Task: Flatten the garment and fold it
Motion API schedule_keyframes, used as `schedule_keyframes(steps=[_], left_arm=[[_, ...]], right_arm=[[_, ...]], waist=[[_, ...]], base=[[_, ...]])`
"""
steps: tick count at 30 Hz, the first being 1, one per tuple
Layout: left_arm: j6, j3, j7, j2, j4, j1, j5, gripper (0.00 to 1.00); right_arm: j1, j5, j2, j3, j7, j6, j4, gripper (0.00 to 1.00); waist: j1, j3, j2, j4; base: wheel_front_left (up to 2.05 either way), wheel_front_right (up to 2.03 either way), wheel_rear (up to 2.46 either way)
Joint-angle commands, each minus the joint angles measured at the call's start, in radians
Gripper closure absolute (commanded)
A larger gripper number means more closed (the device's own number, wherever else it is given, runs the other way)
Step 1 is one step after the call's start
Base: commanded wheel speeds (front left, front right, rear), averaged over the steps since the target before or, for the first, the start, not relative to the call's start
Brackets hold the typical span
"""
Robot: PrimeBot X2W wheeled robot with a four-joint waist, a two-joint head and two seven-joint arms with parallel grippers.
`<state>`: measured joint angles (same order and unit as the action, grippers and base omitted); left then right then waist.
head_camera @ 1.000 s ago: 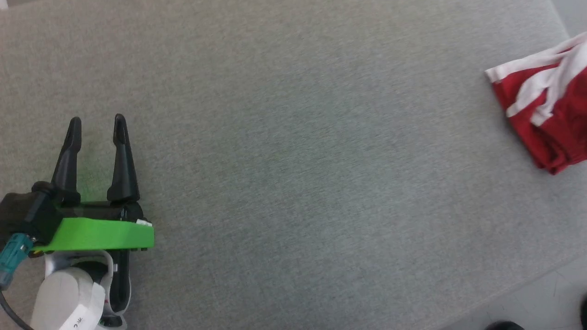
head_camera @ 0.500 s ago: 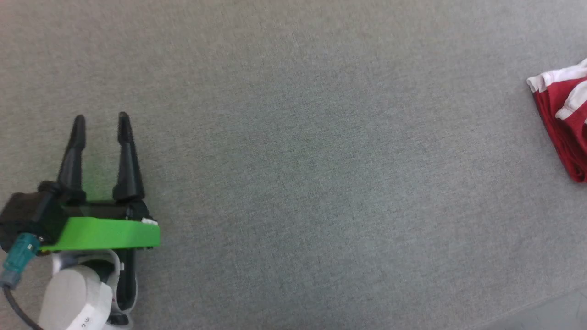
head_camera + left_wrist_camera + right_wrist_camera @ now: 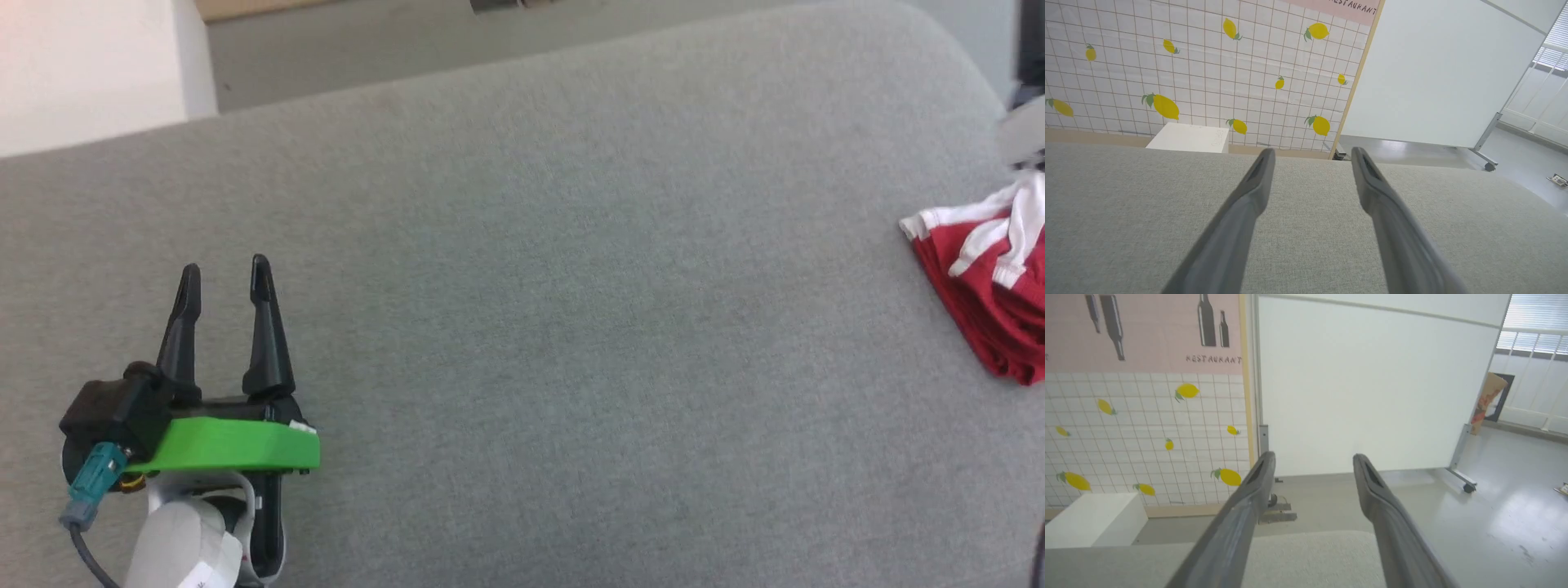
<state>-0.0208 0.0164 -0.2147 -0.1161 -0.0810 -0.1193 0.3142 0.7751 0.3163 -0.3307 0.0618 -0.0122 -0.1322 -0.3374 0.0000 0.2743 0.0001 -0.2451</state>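
Garment [image 3: 984, 286] is lying folded in layers on the grey tabletop [image 3: 571, 327], way over at the right edge of the head view near the rounded far-right corner, and the frame cuts part of it off. The left end effector [image 3: 225, 266] is at lower left, its 2 fingers pointing toward the far edge, spread apart and gripping nothing. It's well apart from the garment, with a wide stretch of tabletop between them. The right end effector [image 3: 1313, 455] is spread too, holding nothing, and it looks out past the far edge at a white panel [image 3: 1372, 388]. Compared with 0.5 s ago the whole head view has shifted, so that's the camera. Now the far edge, the floor and a white box [image 3: 82, 73] show.
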Motion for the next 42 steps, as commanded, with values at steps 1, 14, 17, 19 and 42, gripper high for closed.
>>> schedule_keyframes(steps=[1, 14, 17, 19, 42], left_arm=[[0.006, -0.001, -0.009, 0.006, 0.008, 0.007, 0.011, 0.00], [0.040, 0.007, -0.027, 0.028, 0.078, 0.003, 0.033, 0.00], [0.046, -0.003, -0.026, 0.030, 0.103, 0.004, 0.029, 0.00], [0.050, -0.006, -0.027, 0.032, 0.121, 0.005, 0.030, 0.00], [0.086, -0.116, -0.038, 0.037, 0.296, 0.036, -0.063, 0.00]], right_arm=[[-0.036, 0.012, 0.045, 0.003, 0.009, 0.002, 0.034, 0.00], [-0.350, 0.078, 0.280, 0.039, 0.156, 0.002, 0.246, 0.00], [-0.421, 0.129, 0.280, 0.013, 0.231, 0.002, 0.212, 0.00], [-0.464, 0.138, 0.280, 0.001, 0.256, 0.002, 0.193, 0.00], [-0.778, -0.112, 0.280, 0.025, 0.274, 0.002, 0.202, 0.00]], waist=[[0.0000, -0.119, -0.0001, 0.080], [0.0000, -0.228, -0.0001, 0.232], [0.0000, -0.251, -0.0001, 0.264], [0.0000, -0.262, -0.0001, 0.280], [0.0000, -0.320, -0.0001, 0.289]], base=[[0.00, 0.00, 0.00], [0.00, 0.00, 0.00], [0.00, 0.00, 0.00], [0.00, 0.00, 0.00], [0.00, 0.00, 0.00]])
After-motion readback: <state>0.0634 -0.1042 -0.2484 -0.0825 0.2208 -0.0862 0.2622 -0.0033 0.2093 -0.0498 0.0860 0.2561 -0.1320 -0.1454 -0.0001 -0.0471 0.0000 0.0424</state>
